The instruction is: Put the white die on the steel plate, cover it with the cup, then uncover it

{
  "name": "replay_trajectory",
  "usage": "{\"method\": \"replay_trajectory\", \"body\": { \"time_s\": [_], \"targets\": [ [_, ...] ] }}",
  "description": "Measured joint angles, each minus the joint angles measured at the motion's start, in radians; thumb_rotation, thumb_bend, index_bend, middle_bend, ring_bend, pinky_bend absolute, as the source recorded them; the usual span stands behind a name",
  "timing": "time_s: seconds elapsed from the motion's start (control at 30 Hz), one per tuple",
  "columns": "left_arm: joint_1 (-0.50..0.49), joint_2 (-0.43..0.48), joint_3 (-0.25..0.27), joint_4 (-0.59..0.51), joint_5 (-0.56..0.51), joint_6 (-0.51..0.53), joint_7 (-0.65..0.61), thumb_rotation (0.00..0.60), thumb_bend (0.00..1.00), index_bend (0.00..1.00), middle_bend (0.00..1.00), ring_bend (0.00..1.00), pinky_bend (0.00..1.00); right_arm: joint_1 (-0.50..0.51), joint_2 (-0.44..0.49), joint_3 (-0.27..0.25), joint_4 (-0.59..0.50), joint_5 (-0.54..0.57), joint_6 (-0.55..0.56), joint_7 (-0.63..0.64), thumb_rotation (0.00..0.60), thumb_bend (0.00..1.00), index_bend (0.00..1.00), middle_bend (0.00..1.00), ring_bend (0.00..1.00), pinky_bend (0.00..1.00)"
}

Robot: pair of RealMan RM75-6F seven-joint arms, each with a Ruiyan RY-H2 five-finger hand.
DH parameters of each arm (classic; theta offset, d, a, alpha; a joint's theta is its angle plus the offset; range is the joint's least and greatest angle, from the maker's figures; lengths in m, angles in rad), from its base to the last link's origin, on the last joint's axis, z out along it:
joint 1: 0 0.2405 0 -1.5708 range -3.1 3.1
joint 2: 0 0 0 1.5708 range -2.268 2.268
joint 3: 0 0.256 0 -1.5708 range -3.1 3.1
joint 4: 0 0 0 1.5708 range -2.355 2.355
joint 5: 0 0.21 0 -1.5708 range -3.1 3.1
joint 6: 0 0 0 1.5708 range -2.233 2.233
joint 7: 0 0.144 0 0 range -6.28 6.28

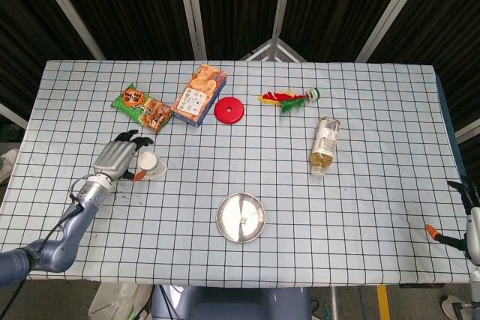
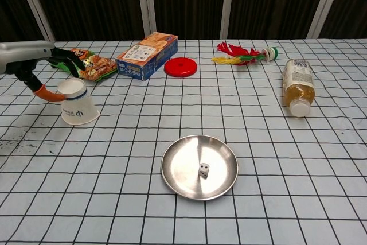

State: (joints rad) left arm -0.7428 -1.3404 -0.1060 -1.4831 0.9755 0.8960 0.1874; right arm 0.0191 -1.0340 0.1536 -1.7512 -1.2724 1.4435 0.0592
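The white die (image 2: 204, 169) lies inside the steel plate (image 2: 182, 162) near the table's front; both also show in the head view, die (image 1: 243, 220) on plate (image 1: 229, 219). The white paper cup (image 2: 78, 104) stands mouth down on the cloth, left of the plate, seen from above as cup (image 1: 150, 164). My left hand (image 2: 35, 66) hovers beside it with fingers spread over its top; the orange thumb tip lies by the cup's side. In the head view the left hand (image 1: 116, 158) sits just left of the cup. My right hand (image 1: 466, 219) is at the far right edge, fingers apart and empty.
At the back lie a snack bag (image 2: 92, 66), an orange box (image 2: 147, 55), a red lid (image 2: 180, 66) and a feathered toy (image 2: 243, 55). A bottle (image 2: 298, 86) lies on its side at the right. Dark smudges mark the cloth at the left front.
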Motion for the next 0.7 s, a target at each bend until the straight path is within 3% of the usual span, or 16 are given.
{"method": "replay_trajectory", "body": {
  "time_s": [0.1,0.23,0.33,0.53,0.63,0.7],
  "targets": [
    [0.000,0.040,0.001,-0.052,-0.017,0.035,0.081,0.600,0.10,0.00,0.00,0.00,0.01,-0.001,0.001,0.000,-0.002,-0.003,0.003,0.005,0.600,0.10,0.21,0.12,0.14,0.07],
    [0.006,0.092,0.003,-0.133,-0.029,0.102,0.171,0.600,0.09,0.01,0.01,0.00,0.00,-0.001,0.003,-0.002,-0.006,-0.007,0.004,0.006,0.600,0.10,0.21,0.12,0.14,0.07],
    [0.024,0.134,0.012,-0.209,0.000,0.174,0.213,0.600,0.12,0.08,0.04,0.00,0.00,-0.003,0.005,-0.001,-0.008,-0.005,0.006,0.010,0.600,0.10,0.21,0.12,0.14,0.07],
    [0.155,0.189,0.097,-0.345,0.168,0.475,0.355,0.600,0.13,0.10,0.00,0.00,0.00,-0.004,0.000,-0.003,-0.008,-0.018,0.024,-0.024,0.600,0.10,0.21,0.12,0.14,0.06],
    [0.296,0.182,0.168,-0.367,0.259,0.674,0.402,0.600,0.13,0.09,0.00,0.00,0.00,-0.003,-0.006,-0.009,-0.011,-0.032,0.033,-0.056,0.600,0.10,0.21,0.12,0.14,0.06],
    [0.377,0.171,0.200,-0.362,0.284,0.748,0.400,0.600,0.13,0.09,0.00,0.00,0.00,-0.002,-0.010,-0.011,-0.016,-0.038,0.038,-0.072,0.600,0.10,0.21,0.12,0.14,0.06]
  ]
}}
